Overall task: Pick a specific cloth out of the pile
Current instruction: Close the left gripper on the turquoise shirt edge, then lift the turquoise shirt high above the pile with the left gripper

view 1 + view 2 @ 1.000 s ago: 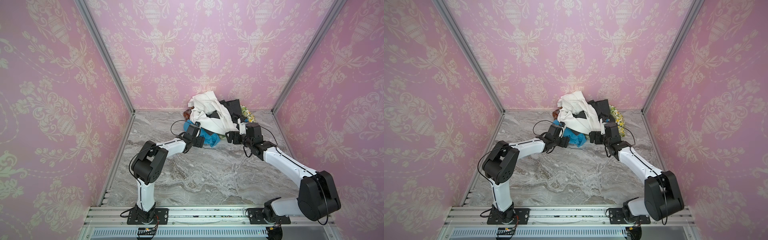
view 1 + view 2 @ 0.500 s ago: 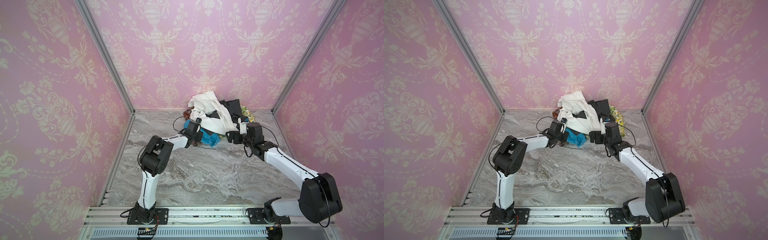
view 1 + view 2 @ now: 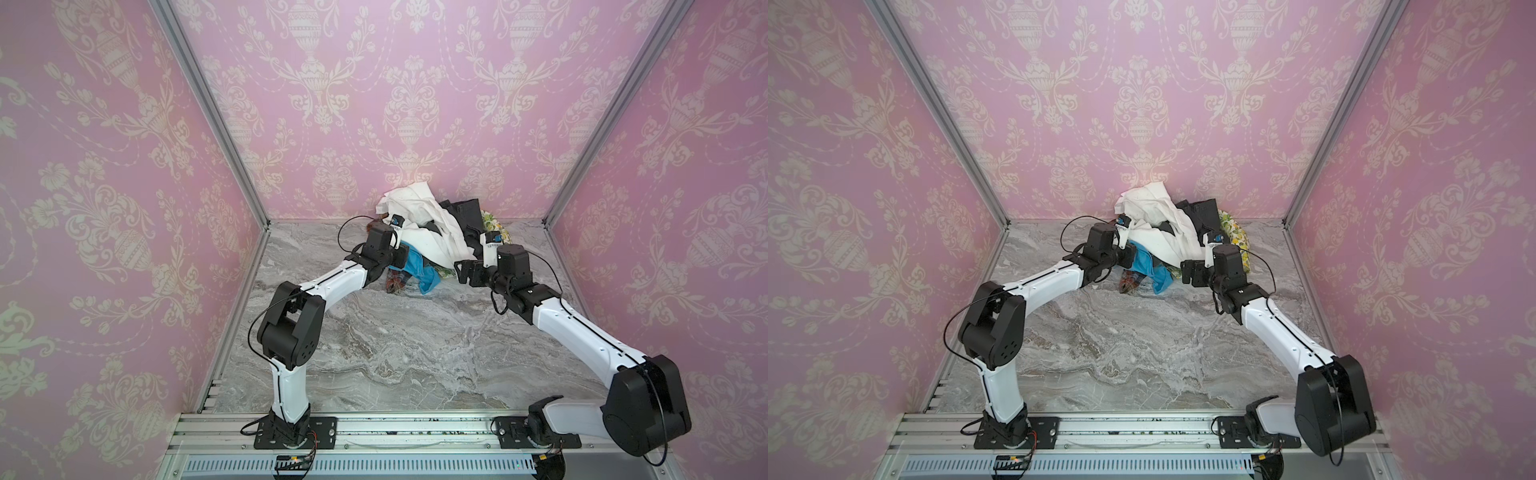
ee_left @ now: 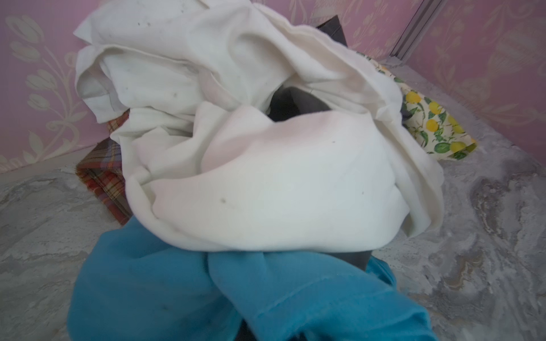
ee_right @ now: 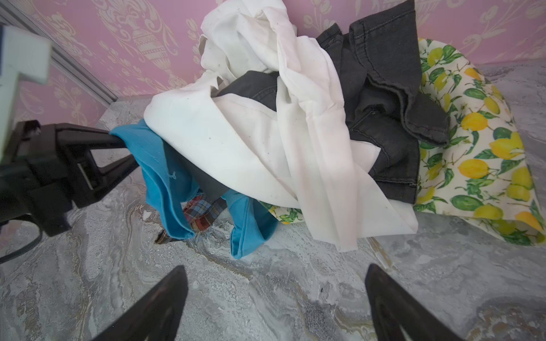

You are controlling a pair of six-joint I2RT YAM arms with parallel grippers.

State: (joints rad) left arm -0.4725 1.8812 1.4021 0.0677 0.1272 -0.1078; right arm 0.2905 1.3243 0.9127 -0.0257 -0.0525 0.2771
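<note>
Over the last second the left pincer (image 5: 118, 139) has gone from standing open at the edge of the pile (image 3: 432, 224) to being clamped tight on the turquoise cloth (image 5: 161, 168). In the right wrist view its two black fingers meet on a bunched corner of the blue fabric at centre left of the frame. The left arm has also drawn in closer to the heap. I judge that the grasp is made and the task now turns on pulling, because most of the cloth is still tucked under the white cloth (image 5: 251, 138). In both top views the turquoise cloth (image 3: 417, 268) sits at the middle of the frame, at the lower-left foot of the pile, touching the left pincer on its right-hand side. From the pinched corner it hangs in two folds down to the bench (image 3: 395, 353), with a bit of plaid cloth (image 5: 202, 212) showing between them. The right pincer (image 5: 276, 267) is spread wide and empty over bare bench, with the turquoise folds just above it in its own view, near but apart. The white cloth may well be dragged along when the pull comes.
</note>
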